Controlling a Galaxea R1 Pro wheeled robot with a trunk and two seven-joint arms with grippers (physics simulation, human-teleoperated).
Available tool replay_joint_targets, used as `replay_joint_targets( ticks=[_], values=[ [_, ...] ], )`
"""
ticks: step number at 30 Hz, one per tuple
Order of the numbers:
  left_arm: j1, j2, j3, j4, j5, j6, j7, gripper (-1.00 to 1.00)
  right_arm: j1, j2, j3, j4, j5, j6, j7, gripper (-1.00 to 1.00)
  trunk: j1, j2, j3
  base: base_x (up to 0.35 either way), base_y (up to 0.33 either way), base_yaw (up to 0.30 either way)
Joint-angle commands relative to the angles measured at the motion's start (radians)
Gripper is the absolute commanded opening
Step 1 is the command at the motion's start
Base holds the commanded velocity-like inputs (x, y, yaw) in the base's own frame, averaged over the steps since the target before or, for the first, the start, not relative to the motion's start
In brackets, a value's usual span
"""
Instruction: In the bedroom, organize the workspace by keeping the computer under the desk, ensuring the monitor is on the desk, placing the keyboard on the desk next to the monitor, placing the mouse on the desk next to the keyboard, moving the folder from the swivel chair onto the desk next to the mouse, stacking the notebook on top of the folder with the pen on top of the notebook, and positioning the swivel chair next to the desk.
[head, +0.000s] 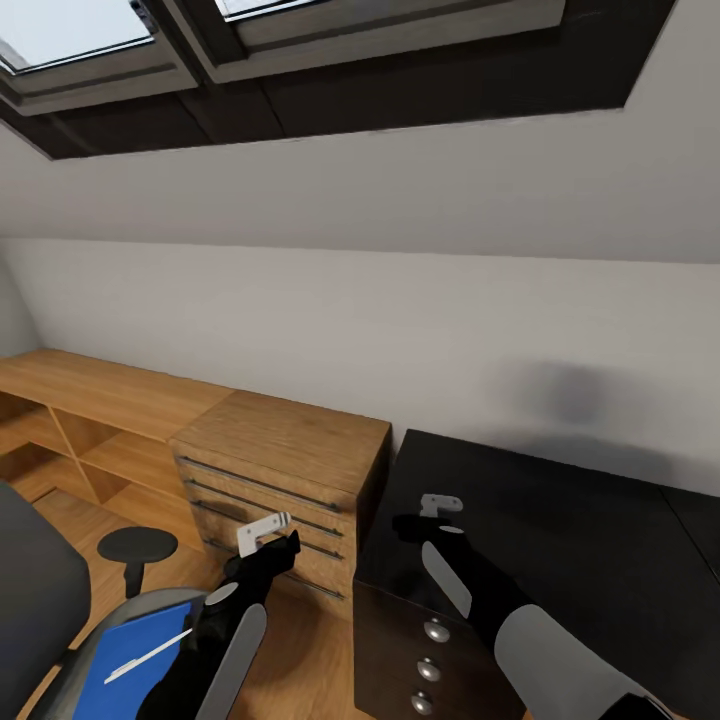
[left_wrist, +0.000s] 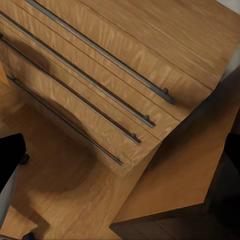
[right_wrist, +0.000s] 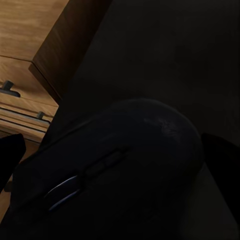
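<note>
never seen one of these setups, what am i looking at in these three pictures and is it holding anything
It is a simulated two-armed robot. The big picture is from its head camera, looking down over both arms; the other two come from cameras by each gripper. The left gripper hangs in front of a light wood dresser, and its wrist camera sees those drawers. The right gripper is over the glossy black desk. Its wrist camera shows the black mouse right between the fingers, apparently held. At lower left, the swivel chair carries the blue folder with the white pen on it.
</note>
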Motion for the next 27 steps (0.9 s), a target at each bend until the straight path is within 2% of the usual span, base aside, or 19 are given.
replay_joint_targets(
  ticks=[1, 6, 13, 27],
  values=[
    [-0.001, 0.0, -0.001, -0.001, 0.009, 0.002, 0.008, 1.0, -0.001, -0.001, 0.005, -0.002, -0.009, 0.003, -0.007, -1.0, 0.0, -0.001, -0.001, 0.0, 0.0, 0.0],
    [-0.001, 0.0, -0.001, -0.001, 0.009, 0.003, 0.008, 1.0, -0.001, -0.001, 0.021, 0.0, -0.009, 0.031, -0.008, -1.0, 0.0, -0.001, -0.001, 0.0, 0.0, 0.0],
    [-0.001, -0.001, -0.004, -0.001, 0.009, 0.003, 0.009, 1.0, -0.001, -0.001, 0.031, 0.0, -0.011, 0.131, -0.007, -1.0, 0.027, -0.05, -0.023, 0.0, 0.0, 0.0],
    [-0.001, -0.001, -0.015, 0.002, 0.01, 0.003, 0.009, 1.0, -0.001, -0.001, 0.032, 0.0, -0.011, 0.152, -0.006, -1.0, 0.081, -0.148, -0.067, 0.0, 0.0, 0.0]
  ],
)
